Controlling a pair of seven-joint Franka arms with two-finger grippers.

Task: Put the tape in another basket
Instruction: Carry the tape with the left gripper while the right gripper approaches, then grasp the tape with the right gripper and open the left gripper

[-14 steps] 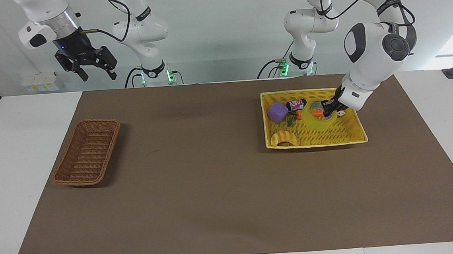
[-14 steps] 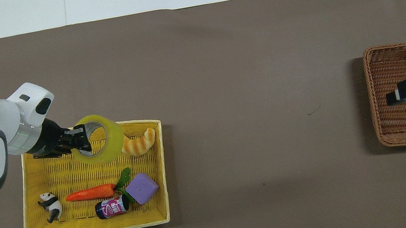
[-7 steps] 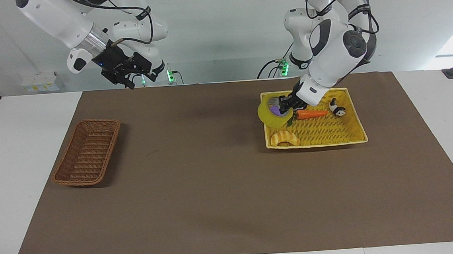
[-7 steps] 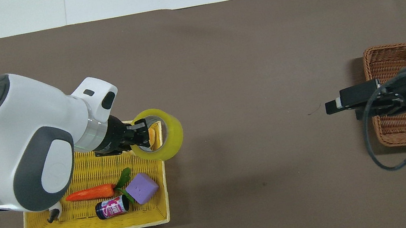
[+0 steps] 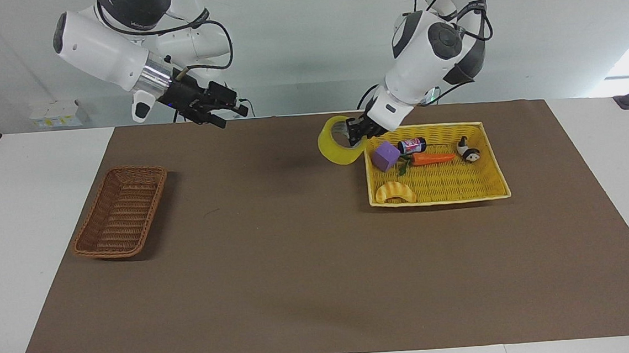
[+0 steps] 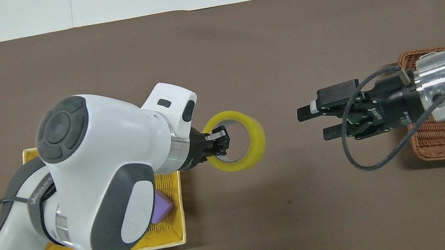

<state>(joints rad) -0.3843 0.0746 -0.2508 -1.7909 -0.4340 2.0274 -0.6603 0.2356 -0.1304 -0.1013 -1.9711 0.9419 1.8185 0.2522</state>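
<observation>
- The left gripper (image 5: 357, 131) is carrying the tape (image 5: 336, 140) away from the yellow basket (image 5: 493, 155); a second ago the roll was hanging low over that basket's contents, and now it is up in the air over the bare brown mat (image 5: 298, 266), just clear of the basket's rim on the side toward the right arm.
- Its fingers are staying pinched on the roll's wall, one inside the ring, one outside.
- The right gripper (image 6: 313, 123) is swinging in from over the wicker basket (image 5: 120, 211) toward the table's middle, fingers spread wide and pointing at the roll, holding nothing.
- The purple block (image 5: 386, 156), can (image 5: 412, 146), carrot (image 5: 430, 158), panda (image 5: 467, 149) and croissant toy (image 5: 396, 192) are lying uncovered in the yellow basket.
- Judging by the two grippers facing each other, a mid-air handover is being set up; the wicker basket is still empty.
</observation>
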